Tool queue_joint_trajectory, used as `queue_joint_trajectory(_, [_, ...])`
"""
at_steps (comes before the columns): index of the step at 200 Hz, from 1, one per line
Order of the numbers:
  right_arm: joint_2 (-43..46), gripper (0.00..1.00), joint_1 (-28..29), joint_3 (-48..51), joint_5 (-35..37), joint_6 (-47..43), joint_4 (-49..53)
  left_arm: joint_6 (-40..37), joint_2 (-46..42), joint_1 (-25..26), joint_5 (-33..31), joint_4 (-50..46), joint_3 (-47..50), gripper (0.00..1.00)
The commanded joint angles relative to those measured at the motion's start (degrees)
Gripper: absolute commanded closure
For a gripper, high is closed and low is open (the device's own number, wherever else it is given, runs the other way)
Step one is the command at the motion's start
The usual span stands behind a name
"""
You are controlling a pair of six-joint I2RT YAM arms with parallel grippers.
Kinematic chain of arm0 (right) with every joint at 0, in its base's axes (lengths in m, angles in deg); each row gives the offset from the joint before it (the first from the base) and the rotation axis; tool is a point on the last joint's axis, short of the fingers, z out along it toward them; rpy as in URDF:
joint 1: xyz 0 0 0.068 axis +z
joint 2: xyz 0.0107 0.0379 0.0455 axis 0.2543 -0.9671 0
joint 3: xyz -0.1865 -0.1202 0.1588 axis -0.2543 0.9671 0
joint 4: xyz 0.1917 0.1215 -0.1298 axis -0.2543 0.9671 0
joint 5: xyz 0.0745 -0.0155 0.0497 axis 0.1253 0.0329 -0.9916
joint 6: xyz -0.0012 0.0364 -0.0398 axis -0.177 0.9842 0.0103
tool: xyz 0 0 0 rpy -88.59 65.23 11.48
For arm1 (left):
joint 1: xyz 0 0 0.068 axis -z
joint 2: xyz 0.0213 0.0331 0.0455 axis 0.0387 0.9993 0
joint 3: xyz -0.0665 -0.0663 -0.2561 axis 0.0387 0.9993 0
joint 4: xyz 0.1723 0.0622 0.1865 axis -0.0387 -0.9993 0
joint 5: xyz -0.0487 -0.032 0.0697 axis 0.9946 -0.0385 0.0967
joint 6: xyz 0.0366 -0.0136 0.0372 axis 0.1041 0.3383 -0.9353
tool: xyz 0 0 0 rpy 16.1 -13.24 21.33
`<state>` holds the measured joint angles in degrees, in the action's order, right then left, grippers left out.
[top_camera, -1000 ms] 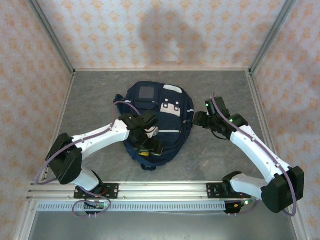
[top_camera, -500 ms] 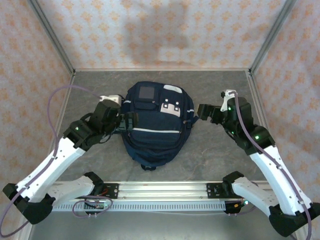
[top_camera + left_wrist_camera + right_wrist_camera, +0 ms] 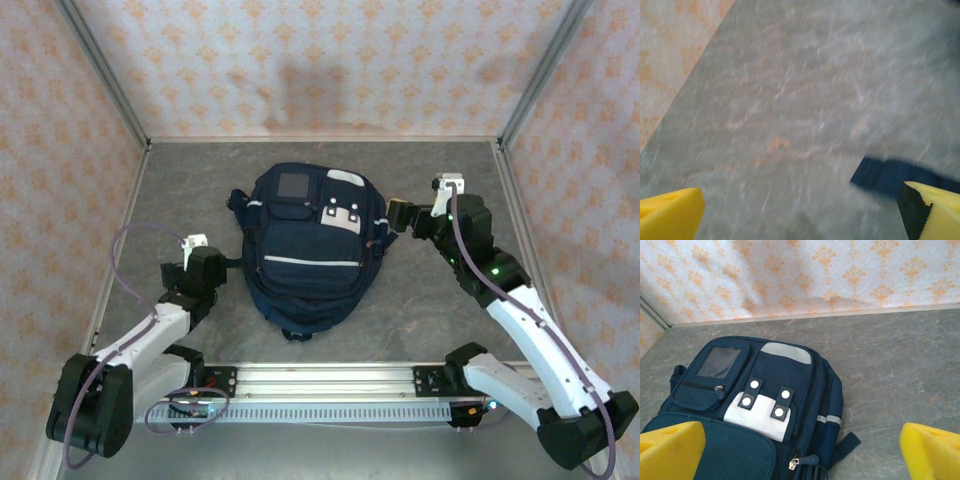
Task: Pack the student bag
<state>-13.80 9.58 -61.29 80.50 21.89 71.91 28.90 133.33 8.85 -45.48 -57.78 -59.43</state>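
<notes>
1. Surface: the counter (image 3: 420,300) is a grey, mottled sheet. A metal rail (image 3: 330,378) runs along its near edge and carries both arm bases.
2. Room: walls (image 3: 330,60) papered in pale peach with an orange ornament pattern enclose the far, left and right edges. Bare metal frame posts (image 3: 103,70) stand at the far corners.
3. Container: the student bag (image 3: 310,250) lies flat, front up, at the middle of the counter, its top toward the far edge. It is dark navy with a pale stripe across the front.
4. Bag details: a small grey square panel (image 3: 293,185) sits on the pocket at its far-left. Beside it is a white patch (image 3: 760,415) crossed by two dark tabs with snaps.
5. Contents: the visible zips appear shut, and what is inside is hidden.
6. Left arm (image 3: 150,335): it is folded low near the near-left corner, its head left of the bag and apart from it. In the blurred wrist view the yellow fingertips (image 3: 670,212) sit at opposite lower corners. The left jaws are spread with the end of a navy strap between them. A navy strap (image 3: 880,175) lies on the counter beside the right-hand tip.
7. Right arm (image 3: 520,310): its head is just beside the bag's far-right side, facing it. The right jaws are spread wide, their yellow pads (image 3: 670,447) apart and pinching nothing.
</notes>
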Motion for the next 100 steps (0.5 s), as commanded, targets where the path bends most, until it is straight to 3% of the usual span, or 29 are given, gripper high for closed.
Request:
queue_joint_trajectory(1, [-0.6, 0.01, 0.0, 2.5, 2.1, -3.2, -5.7, -3.9, 2.5, -0.9, 0.6, 20.1, 0.7, 0.00])
queue_joint_trajectory(20, [-1.5, 0.01, -0.1, 7.3, 11.5, -6.2, -10.4, -2.5, 5.9, -1.2, -0.3, 21.3, -1.0, 0.00])
queue_joint_trajectory(54, [-8.4, 0.01, -0.2, 11.9, 16.5, -10.3, -19.2, -0.4, 13.2, -1.4, 2.5, 23.1, -5.3, 0.00])
queue_joint_trajectory(72, [-12.5, 0.00, -1.9, 13.4, 25.2, -10.6, -22.5, -0.2, 16.7, -1.7, 1.6, 21.6, -8.3, 0.00])
queue_joint_trajectory(91, [-14.2, 0.00, -9.4, 16.7, 22.6, -10.4, -23.9, -0.3, 17.1, -2.9, 1.4, 22.0, -8.5, 0.00])
queue_joint_trajectory(100, [-14.5, 0.00, -13.8, 19.6, 18.0, -8.8, -26.7, -0.1, 17.1, -3.7, 1.9, 22.2, -8.4, 0.00])
